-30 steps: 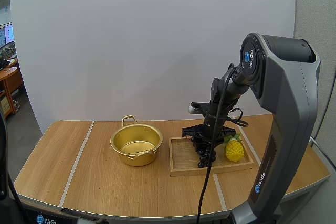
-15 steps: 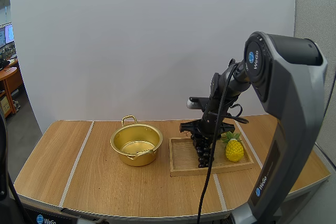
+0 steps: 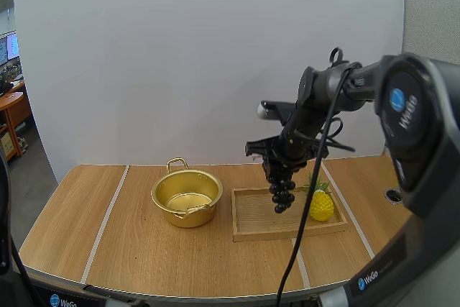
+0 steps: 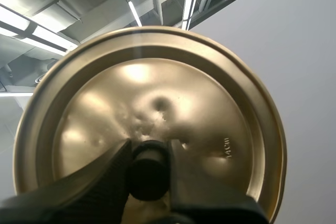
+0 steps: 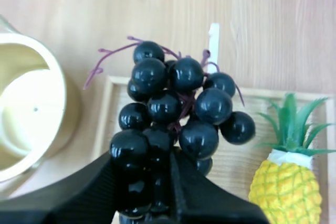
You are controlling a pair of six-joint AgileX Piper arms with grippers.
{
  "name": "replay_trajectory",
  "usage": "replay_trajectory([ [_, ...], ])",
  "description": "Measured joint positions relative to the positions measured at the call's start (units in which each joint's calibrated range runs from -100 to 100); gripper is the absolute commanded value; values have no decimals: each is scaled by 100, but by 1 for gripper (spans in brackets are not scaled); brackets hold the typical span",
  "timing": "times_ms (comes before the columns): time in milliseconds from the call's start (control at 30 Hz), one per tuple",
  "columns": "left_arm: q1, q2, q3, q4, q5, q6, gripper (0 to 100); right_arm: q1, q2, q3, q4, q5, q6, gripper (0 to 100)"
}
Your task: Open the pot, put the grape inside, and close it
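Holding grapes [image 5: 178, 103] pinched in right gripper [image 3: 279, 172] above tray [image 3: 251, 215]: swing toward open pot [image 3: 185, 215], centre over mouth, lower before you release. Left gripper [image 4: 149, 174] clamps lid [image 4: 210, 103]; hold it aside.

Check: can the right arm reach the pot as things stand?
Probably yes. The pot stands open, its lid held in the left gripper; the right gripper holds the grapes above the wooden tray, and nothing stands between tray and pot.
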Motion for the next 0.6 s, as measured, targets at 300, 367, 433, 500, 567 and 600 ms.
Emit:
replay_trajectory([
  [300, 0, 0, 0, 0, 0, 0, 0, 83, -537, -1098, 418, 1491, -228, 0],
  [367, 0, 0, 0, 0, 0, 0, 0, 248, -537, -1439, 481, 1608, -261, 0],
  [433, 0, 0, 0, 0, 0, 0, 0, 428, -537, -1653, 507, 1654, -269, 0],
  [500, 0, 0, 0, 0, 0, 0, 0, 540, -501, -1769, 520, 1688, -269, 0],
  [567, 0, 0, 0, 0, 0, 0, 0, 708, -418, -1933, 532, 1688, -269, 0],
  [600, 0, 0, 0, 0, 0, 0, 0, 732, -418, -1952, 532, 1688, -269, 0],
])
